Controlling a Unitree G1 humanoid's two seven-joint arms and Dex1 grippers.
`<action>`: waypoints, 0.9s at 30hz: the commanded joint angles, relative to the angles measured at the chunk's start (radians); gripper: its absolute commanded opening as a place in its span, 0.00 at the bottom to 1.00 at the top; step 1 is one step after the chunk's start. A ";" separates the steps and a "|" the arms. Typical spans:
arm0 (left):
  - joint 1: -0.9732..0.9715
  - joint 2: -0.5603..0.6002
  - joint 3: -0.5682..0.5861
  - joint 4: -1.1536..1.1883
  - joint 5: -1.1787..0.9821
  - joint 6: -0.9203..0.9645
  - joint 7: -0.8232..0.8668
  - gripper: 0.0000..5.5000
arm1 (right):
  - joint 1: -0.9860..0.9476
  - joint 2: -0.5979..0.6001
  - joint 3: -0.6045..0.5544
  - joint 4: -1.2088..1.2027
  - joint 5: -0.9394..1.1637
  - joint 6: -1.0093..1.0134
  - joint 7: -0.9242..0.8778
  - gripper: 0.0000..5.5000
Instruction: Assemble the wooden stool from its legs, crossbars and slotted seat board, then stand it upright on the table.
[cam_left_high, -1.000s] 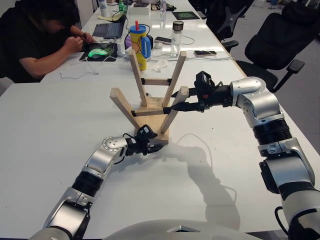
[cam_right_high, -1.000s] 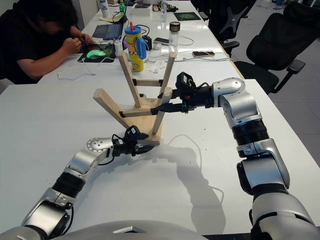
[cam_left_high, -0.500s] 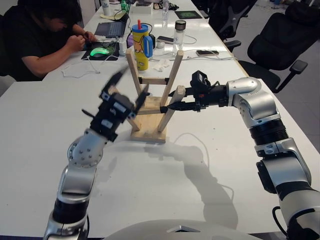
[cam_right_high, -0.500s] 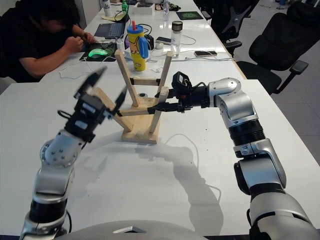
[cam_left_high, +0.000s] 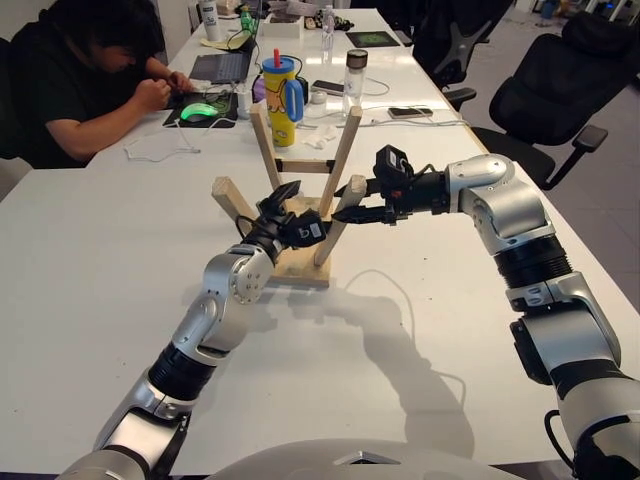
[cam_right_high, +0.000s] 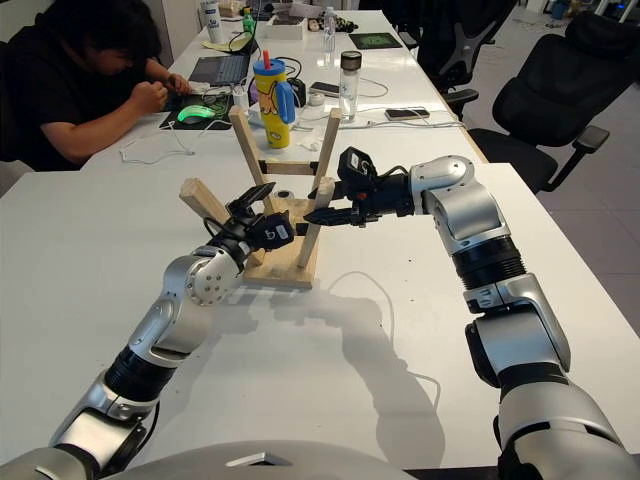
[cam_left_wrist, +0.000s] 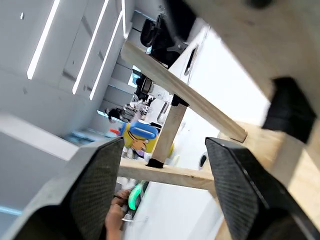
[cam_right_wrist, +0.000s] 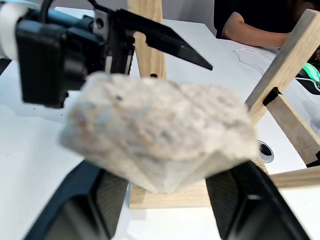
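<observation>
The wooden stool lies upside down, its seat board (cam_left_high: 295, 270) flat on the white table (cam_left_high: 120, 300) and its legs pointing up. My right gripper (cam_left_high: 346, 213) is shut on the top end of the near right leg (cam_right_wrist: 160, 135), which sits between its pads. My left gripper (cam_left_high: 298, 212) is open among the legs at the stool's middle, above the seat board. In the left wrist view its fingers (cam_left_wrist: 95, 190) stand wide apart, with a crossbar (cam_left_wrist: 175, 175) and a leg (cam_left_wrist: 180, 92) beyond them. A far crossbar (cam_left_high: 305, 166) joins the two back legs.
A yellow cup (cam_left_high: 280, 85), a clear bottle (cam_left_high: 354, 72) and a phone (cam_left_high: 408, 112) stand behind the stool. The shadow of a thin cable (cam_left_high: 400, 290) loops over the table to its right. A person works at the far left. Office chairs (cam_left_high: 545, 90) stand to the right.
My left arm rose from the table beside the seat board and swung in among the stool's legs. The stool stayed upside down. My right gripper kept its hold on the leg.
</observation>
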 joint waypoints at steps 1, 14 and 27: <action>-0.043 -0.101 0.187 -0.131 -0.198 -0.116 0.125 0.55 | 0.077 0.027 0.069 0.066 -0.106 -0.012 -0.036 0.37; 0.514 -0.005 0.271 -0.222 -0.548 -0.449 0.017 0.55 | 0.122 0.077 -0.137 0.038 -0.023 -0.138 -0.118 0.58; 0.424 -0.127 0.191 0.036 -0.665 -0.182 -0.005 0.55 | 0.404 -0.060 -0.206 -0.275 0.050 0.071 -0.107 0.58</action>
